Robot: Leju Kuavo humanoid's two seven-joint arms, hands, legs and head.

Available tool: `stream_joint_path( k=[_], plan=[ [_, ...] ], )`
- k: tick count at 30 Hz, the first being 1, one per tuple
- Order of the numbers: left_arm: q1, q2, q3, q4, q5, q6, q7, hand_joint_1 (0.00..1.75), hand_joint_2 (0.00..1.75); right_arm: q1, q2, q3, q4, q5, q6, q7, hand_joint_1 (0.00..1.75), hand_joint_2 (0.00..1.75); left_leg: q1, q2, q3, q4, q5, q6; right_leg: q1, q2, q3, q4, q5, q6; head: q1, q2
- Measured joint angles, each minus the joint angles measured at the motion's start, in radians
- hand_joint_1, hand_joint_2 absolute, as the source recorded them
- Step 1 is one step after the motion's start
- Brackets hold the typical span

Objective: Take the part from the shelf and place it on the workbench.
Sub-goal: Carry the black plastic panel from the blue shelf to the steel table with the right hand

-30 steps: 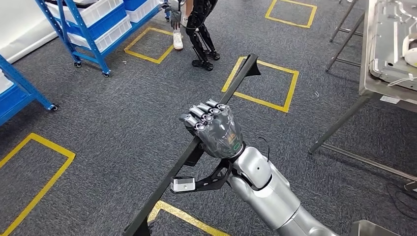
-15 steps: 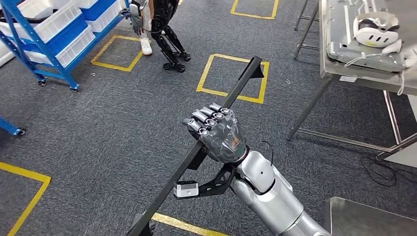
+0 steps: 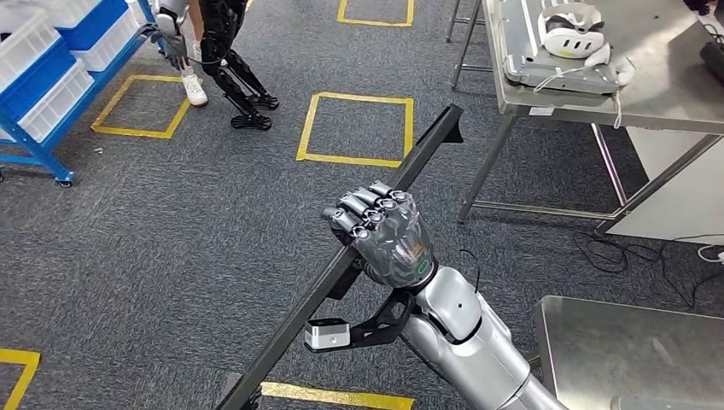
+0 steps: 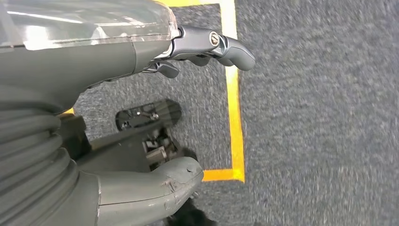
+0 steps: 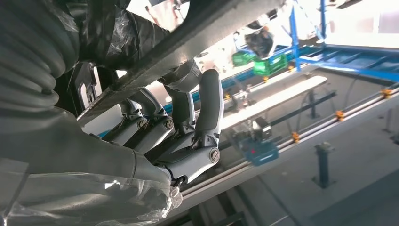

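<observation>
No text, label or number is legible on anything.

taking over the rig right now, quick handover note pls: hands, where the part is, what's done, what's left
Right robot hand: grips the long black part near its middle, carried above the carpet.
Left robot hand: holds nothing, fingers apart, hanging over the floor.
Workbench: ahead to the right, with a white headset on a metal tray.
Done: part is off the shelf and in hand.
Left: bring it to the workbench, set it down on a bare area, release.
</observation>
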Motion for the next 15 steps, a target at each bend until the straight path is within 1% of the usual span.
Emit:
stream_joint_path(
  k=[1,2,3,4,5,6,7,8,9,10,11,12,13,14,15],
  plan=[
    [-0.001,0.0,0.0,0.0,0.0,0.0,-0.002,0.0,1.75,0.0,0.0,-0.001,-0.001,0.0,0.0,-0.002,1.75,1.75,-0.002,0.009,0.0,0.003,-0.003,-0.004,0.004,-0.018,0.037,-0.066,0.02,-0.004,0.0,0.0],
    [-0.001,0.0,-0.001,0.0,0.001,0.0,-0.005,0.0,1.75,0.0,0.001,-0.003,-0.004,0.0,0.0,-0.006,1.75,1.75,-0.004,0.016,0.001,0.005,-0.006,-0.009,0.008,-0.029,0.059,-0.106,0.029,-0.009,0.0,0.0],
    [-0.001,0.0,-0.001,0.0,0.002,0.001,-0.008,0.0,1.75,0.001,0.001,-0.005,-0.006,0.0,0.0,-0.01,1.75,1.75,-0.007,0.023,0.002,0.006,-0.008,-0.014,0.012,-0.035,0.068,-0.127,0.03,-0.014,0.0,0.0],
    [-0.001,0.0,-0.002,0.0,0.003,0.001,-0.011,0.0,1.75,0.001,0.001,-0.008,-0.007,0.0,0.0,-0.014,1.75,1.75,-0.008,0.031,0.003,0.006,-0.009,-0.019,0.015,-0.028,0.068,-0.128,0.03,-0.019,-0.001,0.0],
    [-0.002,0.001,-0.003,0.0,0.003,0.003,-0.014,0.0,1.75,0.002,0.001,-0.011,-0.009,0.001,0.0,-0.017,1.75,1.75,-0.008,0.039,0.006,0.006,-0.011,-0.024,0.014,-0.017,0.068,-0.13,0.031,-0.024,0.0,0.0],
    [-0.002,0.001,-0.004,0.0,0.004,0.004,-0.016,0.0,1.75,0.002,0.001,-0.015,-0.011,0.002,0.0,-0.019,1.75,1.75,-0.006,0.034,0.005,0.013,-0.017,-0.03,0.012,-0.008,0.069,-0.133,0.034,-0.029,-0.001,0.0],
    [-0.002,0.001,-0.006,0.0,0.004,0.005,-0.018,0.0,1.75,0.001,0.001,-0.018,-0.013,0.005,0.0,-0.019,1.75,1.75,-0.004,0.019,-0.001,0.033,-0.033,-0.035,0.01,0.001,0.07,-0.136,0.036,-0.035,-0.001,0.0],
    [-0.002,0.001,-0.007,0.0,0.005,0.007,-0.019,0.0,1.75,0.0,0.001,-0.021,-0.016,0.009,0.0,-0.017,1.75,1.75,-0.002,-0.001,-0.016,0.073,-0.059,-0.039,0.006,0.009,0.071,-0.139,0.039,-0.041,-0.001,0.0],
    [-0.001,0.002,-0.007,0.0,0.005,0.008,-0.021,0.0,1.75,-0.002,0.001,-0.024,-0.017,0.013,0.0,-0.014,1.75,1.75,0.001,-0.025,-0.041,0.132,-0.094,-0.042,0.006,0.017,0.071,-0.139,0.04,-0.046,-0.001,0.0],
    [0.001,0.002,-0.008,0.0,0.006,0.009,-0.022,0.0,1.75,-0.003,0.001,-0.026,-0.018,0.015,0.0,-0.012,1.75,1.75,0.001,-0.04,-0.073,0.203,-0.128,-0.043,0.006,0.026,0.07,-0.138,0.041,-0.049,-0.001,0.0],
    [0.003,0.002,-0.008,0.0,0.006,0.01,-0.022,0.0,1.75,-0.004,0.0,-0.028,-0.018,0.017,0.0,-0.01,1.75,1.75,0.001,-0.046,-0.101,0.265,-0.152,-0.045,0.007,0.037,0.069,-0.137,0.041,-0.051,-0.001,0.0],
    [0.005,0.002,-0.008,0.0,0.006,0.011,-0.023,0.0,1.75,-0.004,-0.001,-0.029,-0.018,0.017,0.0,-0.007,1.75,1.75,0.001,-0.049,-0.119,0.301,-0.158,-0.046,0.008,0.049,0.068,-0.135,0.042,-0.051,-0.001,0.0],
    [0.006,0.003,-0.008,0.0,0.007,0.012,-0.023,0.0,1.75,-0.005,-0.003,-0.03,-0.018,0.017,0.0,-0.004,1.75,1.75,0.002,-0.05,-0.118,0.296,-0.142,-0.046,0.008,0.062,0.068,-0.133,0.041,-0.051,-0.001,0.0],
    [0.005,0.003,-0.008,0.0,0.007,0.013,-0.024,0.0,1.75,-0.007,-0.004,-0.031,-0.019,0.017,0.0,-0.001,1.75,1.75,0.003,-0.053,-0.099,0.252,-0.109,-0.045,0.007,0.074,0.068,-0.13,0.041,-0.05,-0.001,0.0],
    [0.004,0.003,-0.008,0.0,0.007,0.014,-0.025,0.0,1.75,-0.009,-0.005,-0.032,-0.021,0.018,0.0,0.002,1.75,1.75,0.006,-0.065,-0.069,0.183,-0.069,-0.043,0.007,0.086,0.067,-0.126,0.04,-0.048,-0.001,0.0]
  ],
)
